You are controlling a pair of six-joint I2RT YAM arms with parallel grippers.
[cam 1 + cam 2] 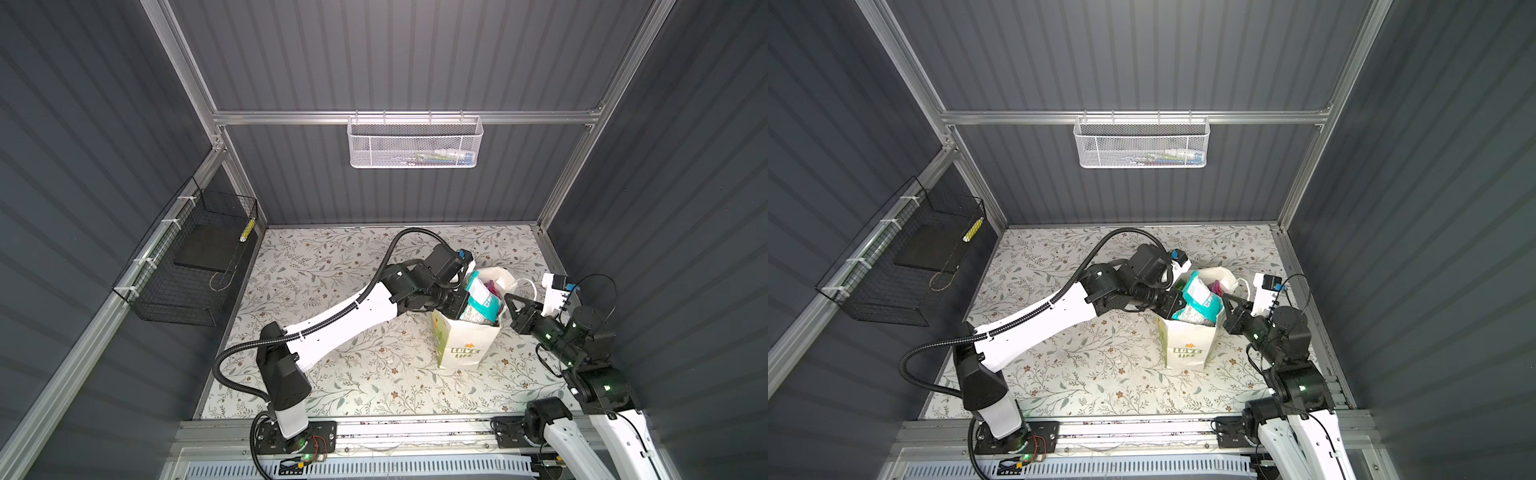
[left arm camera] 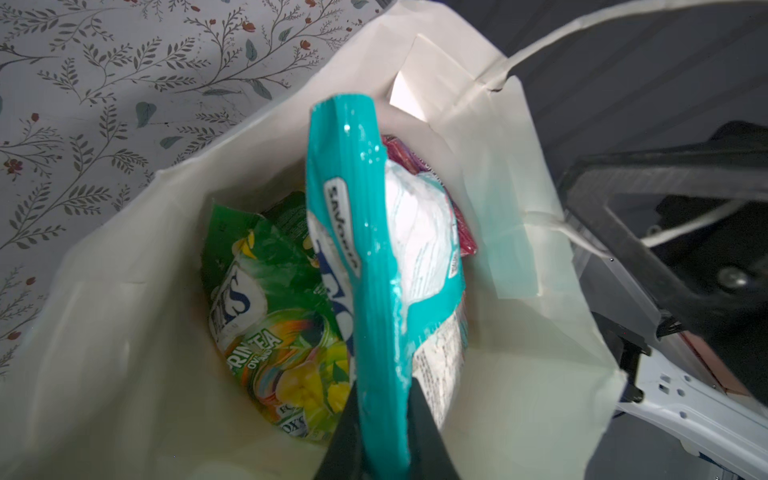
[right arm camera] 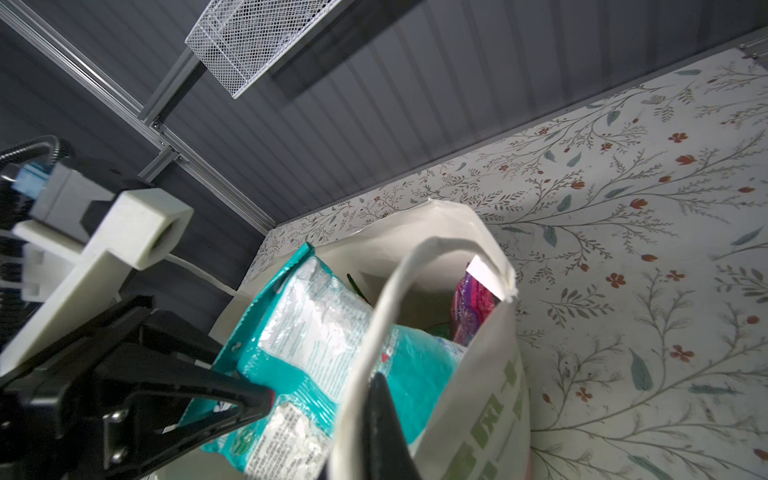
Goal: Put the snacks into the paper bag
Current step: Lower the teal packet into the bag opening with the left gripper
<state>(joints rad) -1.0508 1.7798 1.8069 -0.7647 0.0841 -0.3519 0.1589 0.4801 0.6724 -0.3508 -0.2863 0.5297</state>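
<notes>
Nearly done. Left gripper [image 2: 384,411] pinches the teal packet [image 2: 374,249], half-sunk in the paper bag [image 1: 461,345] on the table's [image 1: 332,374] right side. Green packet [image 2: 270,316] and purple packet [image 3: 473,307] are inside. Right gripper [image 1: 508,296] is clamped on the cord handle [image 3: 386,299]. No loose snacks are visible, so only the release is left.

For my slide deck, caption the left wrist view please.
Left gripper holds a teal packet partly inside the open paper bag, beside a green packet.
</notes>
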